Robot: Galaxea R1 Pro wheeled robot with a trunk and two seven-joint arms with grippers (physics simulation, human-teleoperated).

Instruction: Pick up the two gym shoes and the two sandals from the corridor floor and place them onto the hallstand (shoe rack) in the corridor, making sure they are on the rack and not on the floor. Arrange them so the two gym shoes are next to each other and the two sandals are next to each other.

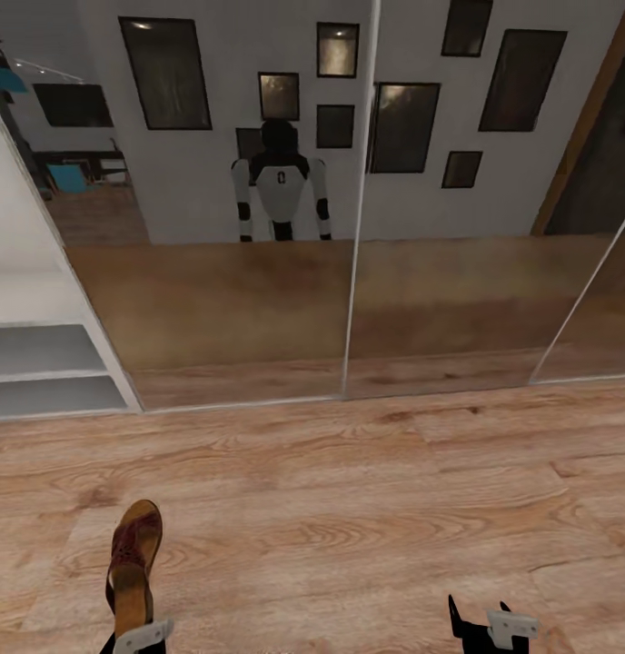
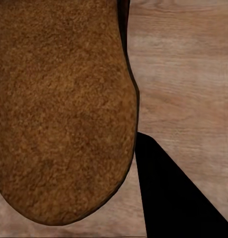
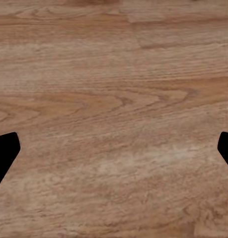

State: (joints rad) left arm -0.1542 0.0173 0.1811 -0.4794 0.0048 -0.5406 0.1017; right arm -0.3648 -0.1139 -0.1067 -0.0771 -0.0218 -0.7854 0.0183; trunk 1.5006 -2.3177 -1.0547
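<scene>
At lower left, our left gripper (image 1: 131, 640) is clamping a brown sandal (image 1: 133, 563) above the corridor floor (image 1: 349, 509); our right gripper (image 1: 481, 622), lower right, is hanging spread wide. The hallstand (image 1: 40, 363) is showing at left.
</scene>
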